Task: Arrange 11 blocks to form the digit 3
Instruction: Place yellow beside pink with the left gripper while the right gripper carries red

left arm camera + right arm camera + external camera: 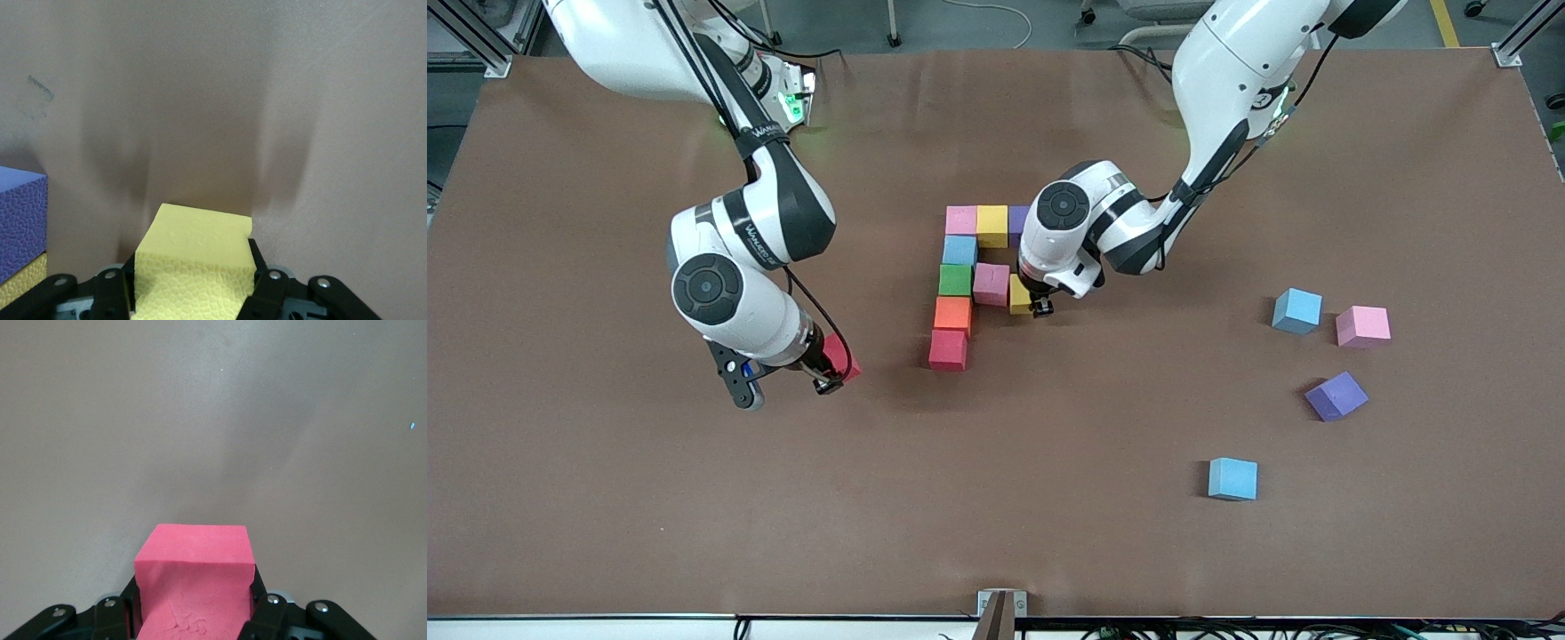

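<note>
Brown matte bench (605,516) all round, and nearest the front camera sits a lone light blue cube (1232,478). Farther up, toward the left arm's end, a tilted purple cube (1336,396), then a pink cube (1362,326) and another light blue one (1296,310), all loose and well apart from the build.

Right pincer (829,380) is raised above the bench toward the right arm's end, pinching a red cube (841,357); the wrist view shows that cube (193,583) pressed between the fingers, soft and grainy.

Now the digit 3 (969,284) itself: a spine of red, orange, green, light blue and pink, touching. Top bar is done with yellow and purple. In the middle bar, a pink cube sits beside the green, and the left pincer (1040,308) is clamped on a yellow cube (1020,295) right next to it, seemingly seating it.

By my count nine are in, counting that yellow. The bottom bar lacks two, and the red one looks bound for it. Every piece is a pebbled foam cube with squared edges.
</note>
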Controlling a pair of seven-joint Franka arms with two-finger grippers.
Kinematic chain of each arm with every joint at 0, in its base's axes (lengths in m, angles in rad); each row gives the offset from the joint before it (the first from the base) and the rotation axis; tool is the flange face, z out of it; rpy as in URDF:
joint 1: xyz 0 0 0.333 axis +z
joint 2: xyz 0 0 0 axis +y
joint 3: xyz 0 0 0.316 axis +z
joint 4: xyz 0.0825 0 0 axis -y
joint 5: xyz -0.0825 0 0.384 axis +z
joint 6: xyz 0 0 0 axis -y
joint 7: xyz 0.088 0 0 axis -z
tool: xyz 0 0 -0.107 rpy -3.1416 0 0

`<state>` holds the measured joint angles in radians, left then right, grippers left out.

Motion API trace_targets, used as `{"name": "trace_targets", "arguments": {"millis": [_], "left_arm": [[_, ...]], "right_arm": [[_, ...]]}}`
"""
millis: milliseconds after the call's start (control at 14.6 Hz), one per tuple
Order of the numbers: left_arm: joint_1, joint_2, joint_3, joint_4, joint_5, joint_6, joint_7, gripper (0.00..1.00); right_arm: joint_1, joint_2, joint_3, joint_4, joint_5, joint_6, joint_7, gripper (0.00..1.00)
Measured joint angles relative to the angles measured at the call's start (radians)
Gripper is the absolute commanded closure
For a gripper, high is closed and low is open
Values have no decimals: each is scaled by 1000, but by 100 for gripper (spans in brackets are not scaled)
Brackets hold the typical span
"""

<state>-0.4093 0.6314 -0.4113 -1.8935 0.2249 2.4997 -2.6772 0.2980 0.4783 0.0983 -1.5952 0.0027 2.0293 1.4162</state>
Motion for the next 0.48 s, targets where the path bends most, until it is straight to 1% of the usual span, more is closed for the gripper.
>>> {"name": "trace_targets", "arguments": {"millis": [342,411,479], "left_arm": [[-1,0,0,0,0,0,0,68],[-1,0,0,-1,0,0,0,66],[-1,0,0,-1,0,0,0,59]], "right_arm": [[13,0,0,0,1,1,22,100],[14,0,0,0,1,1,27,100],[16,0,0,1,1,1,29,100]]}}
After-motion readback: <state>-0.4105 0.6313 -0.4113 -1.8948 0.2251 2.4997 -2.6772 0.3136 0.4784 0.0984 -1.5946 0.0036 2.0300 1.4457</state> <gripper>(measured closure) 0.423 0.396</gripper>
